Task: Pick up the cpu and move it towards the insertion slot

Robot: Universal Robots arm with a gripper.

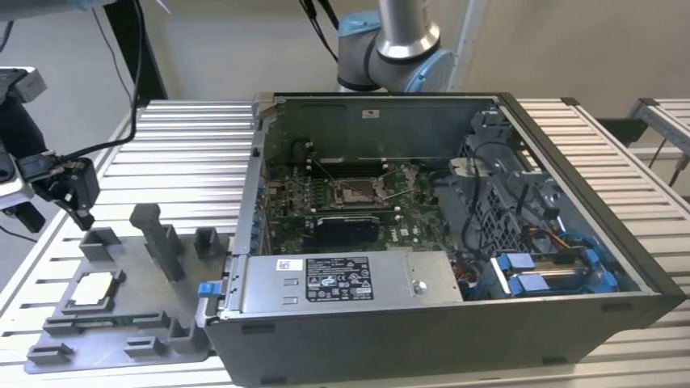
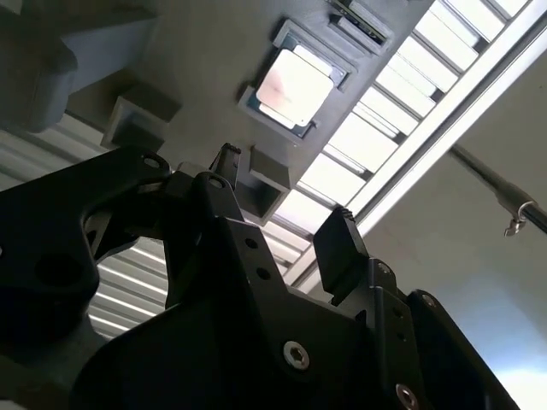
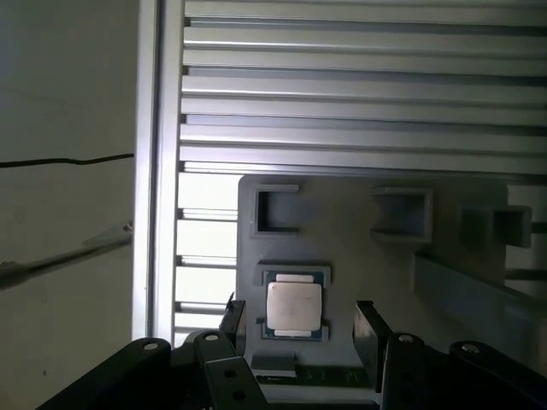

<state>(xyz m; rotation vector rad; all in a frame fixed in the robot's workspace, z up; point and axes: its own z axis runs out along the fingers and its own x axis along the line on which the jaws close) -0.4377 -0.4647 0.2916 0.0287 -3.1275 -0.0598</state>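
**Cpu in its tray, hand spread and empty above it**

We find the cpu lying flat, silvery face up, in a square recess of the grey tray; in the second wrist view its top catches the light. It has not been lifted. In the first wrist view it shows between the two black fingers of the hand. The gap between them is plainly wider than the chip — the hand is spread wide and grips nothing. As far as we can see, it touches neither the cpu nor the tray.

In the exterior view the hand hangs over the tray's far end, at the exterior view's left and clear of the tray's surface, with black cables running from it. The tray rests on the slatted metal desk and carries several upright blocks near the chip's recess.

Just beside the tray, toward the exterior view's right, stands an open computer case. Inside it, on the green motherboard, we see the insertion slot — a square metal frame with a thin lever, well apart from both cpu and hand. A black rectangle lies on the board just beside the slot. A labelled metal box sits along the case's near wall. The arm's grey column rises behind the case.
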